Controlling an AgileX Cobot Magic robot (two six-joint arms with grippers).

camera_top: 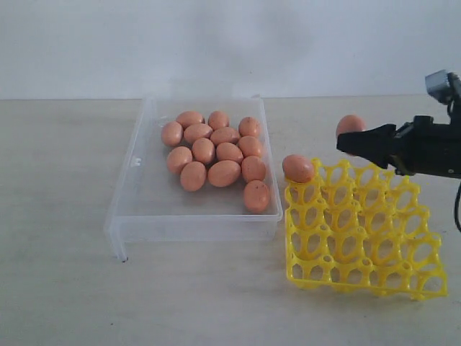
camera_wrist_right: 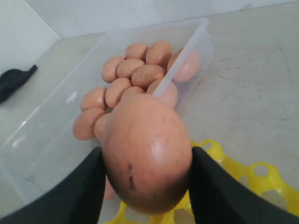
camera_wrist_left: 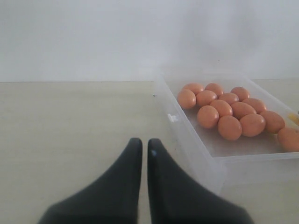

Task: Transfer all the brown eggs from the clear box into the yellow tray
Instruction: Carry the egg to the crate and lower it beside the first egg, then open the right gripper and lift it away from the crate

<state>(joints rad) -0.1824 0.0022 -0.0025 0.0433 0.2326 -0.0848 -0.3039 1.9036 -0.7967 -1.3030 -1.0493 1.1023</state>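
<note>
Gripped by the right gripper [camera_wrist_right: 146,189], an egg [camera_wrist_right: 147,149] is held aloft. Ahead of its fingertips the box [camera_top: 144,198] is seen, eggs [camera_top: 216,151] clustered inside. Beneath it the tray [camera_top: 360,249] is set, a second egg [camera_top: 297,168] seated in the corner cell. The left gripper [camera_wrist_left: 145,154] is closed on nothing.

Eggs [camera_top: 214,153] in box [camera_top: 133,202] — tray [camera_top: 360,277] right, one egg [camera_top: 297,168] on it.

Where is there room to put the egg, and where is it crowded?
Nearly every cup of the yellow tray is free; only the far corner cup beside the clear box holds an egg. The box's left side and near strip are bare. The brown eggs crowd its far right part. The right tool holds one egg over the tray.
</note>
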